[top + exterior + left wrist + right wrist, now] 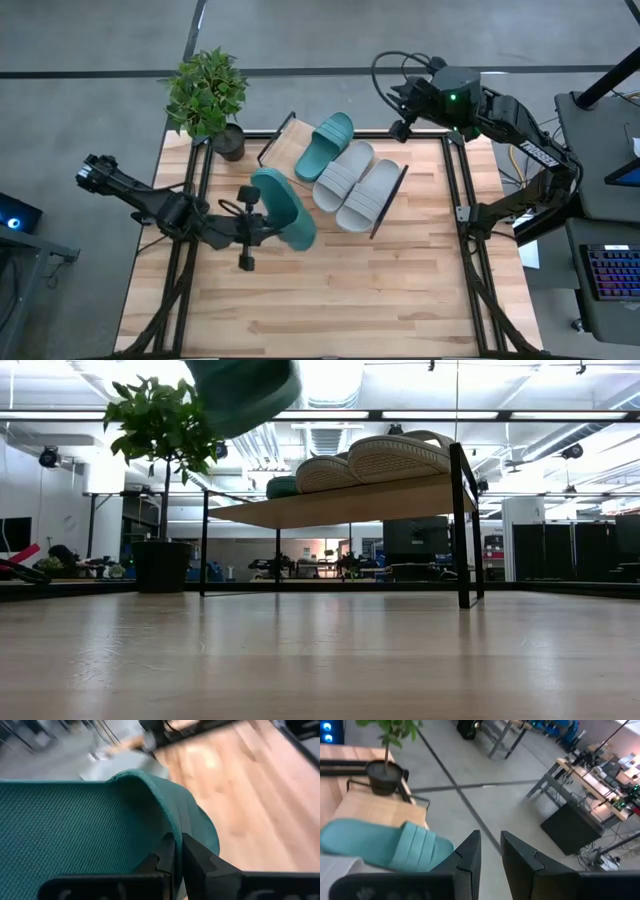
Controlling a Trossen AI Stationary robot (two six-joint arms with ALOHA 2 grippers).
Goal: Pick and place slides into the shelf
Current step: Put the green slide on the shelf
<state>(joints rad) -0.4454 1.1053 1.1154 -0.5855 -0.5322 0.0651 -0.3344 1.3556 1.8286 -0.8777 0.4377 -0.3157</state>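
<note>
My left gripper (266, 222) is shut on a teal-green slide (283, 207) held in the air just near of the shelf's left part; this slide also shows at the top of the low view (245, 390). The shelf (283, 140), a slanted wood board on a black wire frame, carries the other teal slide (325, 146) and two light grey slides (343, 172) (369, 194) lying side by side on their soles. My right gripper (490, 852) is nearly shut and hovers beyond the shelf's far right corner (402, 118), touching nothing. My left gripper pinches the teal slide between its two fingers (167, 857) at the side rim (176, 827) of its finely textured face. It reaches in roughly level from the table's left. The slide is lifted clear, high above the tabletop (245, 390).
A potted plant (210, 95) stands off the shelf's far left corner. In the low view the shelf board (340, 505) stands raised on black legs (462, 525). Bare wooden tabletop (380, 290) stretches across the near half. Black frame rails (465, 215) run along both table sides.
</note>
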